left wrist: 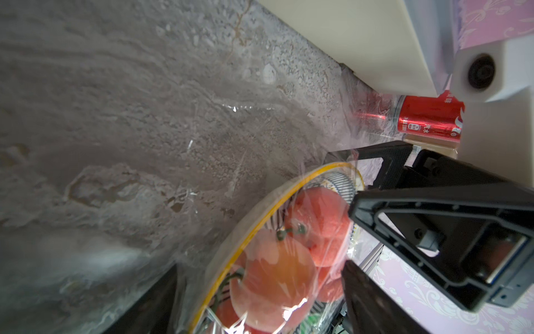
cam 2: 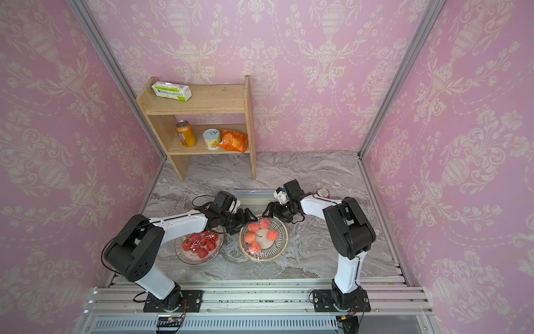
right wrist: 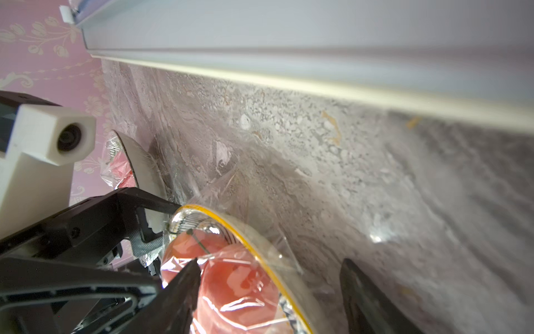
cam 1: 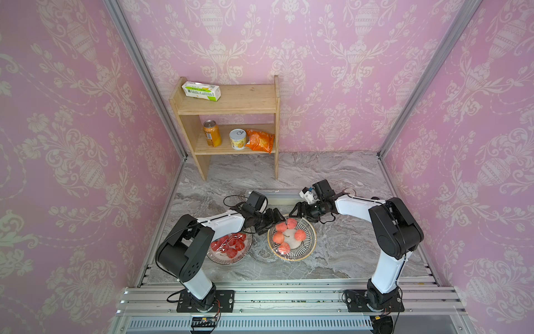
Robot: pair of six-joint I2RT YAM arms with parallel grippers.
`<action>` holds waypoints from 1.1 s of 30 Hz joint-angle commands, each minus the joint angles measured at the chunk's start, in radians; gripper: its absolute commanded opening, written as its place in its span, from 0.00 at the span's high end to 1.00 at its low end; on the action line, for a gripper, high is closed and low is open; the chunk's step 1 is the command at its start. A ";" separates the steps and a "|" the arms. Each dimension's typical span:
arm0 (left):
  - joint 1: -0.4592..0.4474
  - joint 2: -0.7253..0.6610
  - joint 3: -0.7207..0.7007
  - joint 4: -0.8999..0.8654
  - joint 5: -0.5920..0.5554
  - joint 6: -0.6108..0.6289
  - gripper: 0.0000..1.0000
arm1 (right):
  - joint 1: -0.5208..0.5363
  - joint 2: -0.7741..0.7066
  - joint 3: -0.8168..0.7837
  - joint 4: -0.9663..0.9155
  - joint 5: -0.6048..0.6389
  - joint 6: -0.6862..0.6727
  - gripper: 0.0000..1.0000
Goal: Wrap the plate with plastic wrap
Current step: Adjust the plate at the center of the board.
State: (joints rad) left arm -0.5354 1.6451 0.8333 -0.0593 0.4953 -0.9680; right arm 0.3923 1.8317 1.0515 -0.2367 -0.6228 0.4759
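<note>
Striped, gold-rimmed plate (cam 1: pixel 310 245) of peaches (cam 1: pixel 291 223) set mid-bench (cam 1: pixel 346 254), clear crinkly plastic wrap (left wrist: pixel 289 289) draped glossy over it, left claw (cam 1: pixel 276 222) and right claw (cam 1: pixel 295 211) both spread wide, crowded at its far rim, long cream dispenser box (cam 1: pixel 281 198) just behind, second wrapped plate (cam 1: pixel 228 258) beside, red can (left wrist: pixel 427 121) near box end.

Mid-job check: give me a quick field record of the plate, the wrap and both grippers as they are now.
striped plate: holds peaches, film draped over it
plastic wrap: loose crinkled edge lies past the far rim, toward the dispenser box
left gripper: open, jaws astride the far rim
right gripper: open, jaws astride the far rim, facing the left one
other plate: red fruit, covered in film
</note>
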 commanded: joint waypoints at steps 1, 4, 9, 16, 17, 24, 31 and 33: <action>-0.009 0.018 0.036 0.023 0.005 -0.011 0.15 | -0.021 -0.076 0.040 -0.113 0.053 -0.067 0.22; -0.009 0.021 0.036 0.023 0.003 -0.011 0.15 | -0.017 -0.075 0.106 -0.145 0.058 -0.085 0.22; -0.009 0.019 0.027 0.026 -0.001 -0.010 0.15 | 0.025 -0.010 0.173 -0.083 0.024 -0.050 0.22; -0.009 0.025 0.018 0.039 0.002 -0.015 0.15 | 0.065 0.063 0.199 -0.018 -0.002 -0.006 0.22; -0.009 0.025 0.018 0.041 0.002 -0.017 0.15 | 0.066 0.066 0.195 -0.012 -0.007 -0.001 0.22; -0.009 0.019 0.003 0.046 -0.009 -0.019 0.17 | 0.069 0.102 0.168 -0.004 -0.019 -0.009 0.22; -0.009 0.020 -0.007 0.052 -0.013 -0.026 0.17 | 0.069 0.118 0.147 0.017 -0.012 0.003 0.22; -0.009 0.016 -0.008 0.049 -0.016 -0.024 0.17 | 0.069 0.120 0.132 0.039 -0.024 0.025 0.22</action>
State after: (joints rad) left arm -0.5354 1.6573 0.8406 -0.0216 0.4915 -0.9810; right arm 0.4606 1.9339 1.2110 -0.2203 -0.6247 0.4717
